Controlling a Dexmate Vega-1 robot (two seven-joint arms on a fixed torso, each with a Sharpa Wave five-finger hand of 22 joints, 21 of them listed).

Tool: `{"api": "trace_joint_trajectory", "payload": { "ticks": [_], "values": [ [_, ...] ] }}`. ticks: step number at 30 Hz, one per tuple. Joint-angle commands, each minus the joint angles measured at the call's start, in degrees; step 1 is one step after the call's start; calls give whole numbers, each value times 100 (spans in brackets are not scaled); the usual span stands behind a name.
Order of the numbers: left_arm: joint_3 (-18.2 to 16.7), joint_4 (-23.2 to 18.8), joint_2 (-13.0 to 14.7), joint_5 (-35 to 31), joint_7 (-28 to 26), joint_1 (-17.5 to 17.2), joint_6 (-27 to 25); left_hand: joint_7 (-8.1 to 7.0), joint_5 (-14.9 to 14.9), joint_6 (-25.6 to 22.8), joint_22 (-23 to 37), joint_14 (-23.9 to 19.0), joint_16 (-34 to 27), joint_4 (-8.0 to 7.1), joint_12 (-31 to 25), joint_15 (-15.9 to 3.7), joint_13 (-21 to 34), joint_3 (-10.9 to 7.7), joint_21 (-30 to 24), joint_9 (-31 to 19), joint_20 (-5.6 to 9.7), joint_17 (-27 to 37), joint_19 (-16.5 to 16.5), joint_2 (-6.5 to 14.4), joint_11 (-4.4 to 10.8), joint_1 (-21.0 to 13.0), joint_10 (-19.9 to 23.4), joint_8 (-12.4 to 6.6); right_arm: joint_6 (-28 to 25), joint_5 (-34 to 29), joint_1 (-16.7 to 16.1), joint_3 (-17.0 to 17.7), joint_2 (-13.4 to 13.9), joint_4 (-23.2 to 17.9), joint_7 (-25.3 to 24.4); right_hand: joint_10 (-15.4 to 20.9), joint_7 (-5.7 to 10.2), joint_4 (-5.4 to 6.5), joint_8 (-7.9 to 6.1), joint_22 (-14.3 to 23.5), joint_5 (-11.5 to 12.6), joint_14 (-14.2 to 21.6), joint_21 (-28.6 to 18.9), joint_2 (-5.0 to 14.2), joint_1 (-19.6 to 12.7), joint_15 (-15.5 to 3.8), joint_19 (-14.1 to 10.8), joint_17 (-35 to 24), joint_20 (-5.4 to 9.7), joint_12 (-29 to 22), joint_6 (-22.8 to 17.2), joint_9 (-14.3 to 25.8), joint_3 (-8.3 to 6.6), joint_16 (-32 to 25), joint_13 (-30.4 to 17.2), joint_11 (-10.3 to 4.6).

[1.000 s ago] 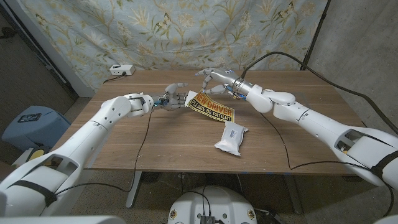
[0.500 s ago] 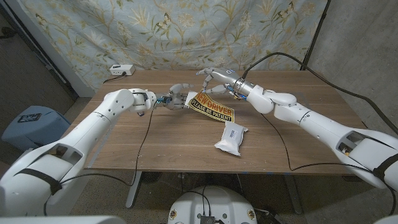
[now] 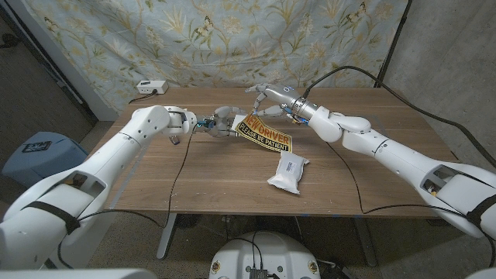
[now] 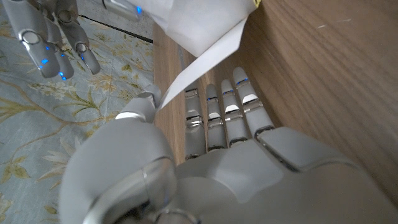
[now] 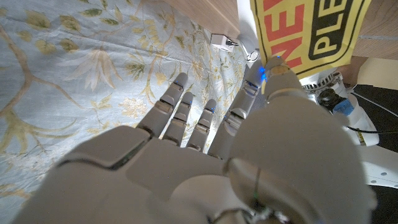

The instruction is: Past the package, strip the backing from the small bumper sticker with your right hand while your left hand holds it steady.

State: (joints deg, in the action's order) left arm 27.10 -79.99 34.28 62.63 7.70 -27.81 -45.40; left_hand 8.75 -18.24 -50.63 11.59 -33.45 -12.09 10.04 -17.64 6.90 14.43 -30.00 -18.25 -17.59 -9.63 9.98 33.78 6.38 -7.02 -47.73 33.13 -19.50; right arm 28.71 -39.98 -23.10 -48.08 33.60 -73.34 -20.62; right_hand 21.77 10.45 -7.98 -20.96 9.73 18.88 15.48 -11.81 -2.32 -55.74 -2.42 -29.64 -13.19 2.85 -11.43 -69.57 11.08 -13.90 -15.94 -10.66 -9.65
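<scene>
The small bumper sticker (image 3: pixel 263 135) — yellow and black, reading "NEW DRIVER / PLEASE BE PATIENT" — sits past the package (image 3: pixel 287 172), toward the far side of the wooden table (image 3: pixel 209 174). Its far end is lifted off the wood; the near end slopes down toward the package.

Left hand (image 3: pixel 221 122): at the sticker's left far corner. In the left wrist view a white sheet of backing (image 4: pixel 205 34) runs down to a point at the thumb, with a gap still open to the fingers, the other fingers (image 4: pixel 227 118) held straight and close together above the tabletop. So this hand is closing on the backing's corner.

Right hand (image 3: pixel 267 103): above the sticker's far edge, fingers spread. In the right wrist view the thumb tip (image 5: pixel 270 71) lies against the sticker's yellow edge (image 5: pixel 311 31), while the other fingers (image 5: pixel 186 115) fan out toward the floral curtain (image 3: pixel 232 39). Whether a finger closes on the sticker from the other side — cannot tell.

Package: white, pillow-shaped, lying flat on the table, on the robot's side of the sticker and slightly to its right.

Beyond the sticker, at the table's far left corner, a small white box (image 3: pixel 150 87) with a cable. A black cable (image 3: pixel 349 167) crosses the table to the right of the package.
</scene>
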Motion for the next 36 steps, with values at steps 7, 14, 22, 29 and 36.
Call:
{"api": "trace_joint_trajectory", "payload": {
  "ticks": [7, 14, 22, 29, 36],
  "values": [
    [104, -134, 31, -351, -193, 104, -263, -243, -45, -600, 37, -464, -52, 5, -117, -270, 150, -303, -190, -463, 104, 38, 283, 234, 230, -418, 450, -536, -13, 1, -40, 38, 27, -47, 14, 53, 22, 21, -10, 31, 32, 61, 22, 36, -39, -570, -52, -11, 116, 20, -12, 11, 10, -2, -9, 8],
    [57, -177, 12, -379, -256, 50, -204, -182, 6, -580, 48, -458, -88, 34, -105, -286, 195, -291, -208, -584, 111, 102, 260, 271, 270, -564, 455, -629, 4, -4, -31, 35, 22, -32, 13, 56, 31, 26, -6, 31, 34, 66, 20, 41, -35, -574, -61, -14, 124, 21, -14, 12, 17, -1, -10, 24],
    [40, -150, -14, -387, -212, 35, -141, -144, 60, -599, 57, -453, -108, 49, -100, -321, 236, -271, -226, -688, 133, 131, 240, 263, 306, -685, 468, -724, -15, 6, -58, 58, 53, -67, 24, 58, 24, 26, -1, 31, 37, 69, 20, 45, -40, -571, -65, -15, 125, 23, -13, 13, 23, 3, -10, 31],
    [52, -99, -16, -408, -125, 55, -122, -141, 84, -580, 61, -415, -86, 7, -86, -299, 259, -265, -230, -746, 133, 130, 213, 264, 296, -689, 450, -765, -51, 4, -111, 120, 143, -179, 27, 63, 18, 19, 0, 31, 39, 76, 20, 46, -53, -578, -68, -15, 127, 23, -18, 14, 27, 4, -10, 30],
    [40, -107, 5, -419, -120, 55, -136, -149, 105, -569, 65, -385, -68, -8, -75, -280, 280, -264, -233, -799, 136, 128, 189, 260, 285, -701, 437, -806, -78, -8, -166, 178, 215, -268, 21, 63, 24, 21, 3, 31, 44, 77, 22, 43, -50, -571, -66, -15, 127, 26, -22, 14, 30, 11, -10, 26]
  ]
}}
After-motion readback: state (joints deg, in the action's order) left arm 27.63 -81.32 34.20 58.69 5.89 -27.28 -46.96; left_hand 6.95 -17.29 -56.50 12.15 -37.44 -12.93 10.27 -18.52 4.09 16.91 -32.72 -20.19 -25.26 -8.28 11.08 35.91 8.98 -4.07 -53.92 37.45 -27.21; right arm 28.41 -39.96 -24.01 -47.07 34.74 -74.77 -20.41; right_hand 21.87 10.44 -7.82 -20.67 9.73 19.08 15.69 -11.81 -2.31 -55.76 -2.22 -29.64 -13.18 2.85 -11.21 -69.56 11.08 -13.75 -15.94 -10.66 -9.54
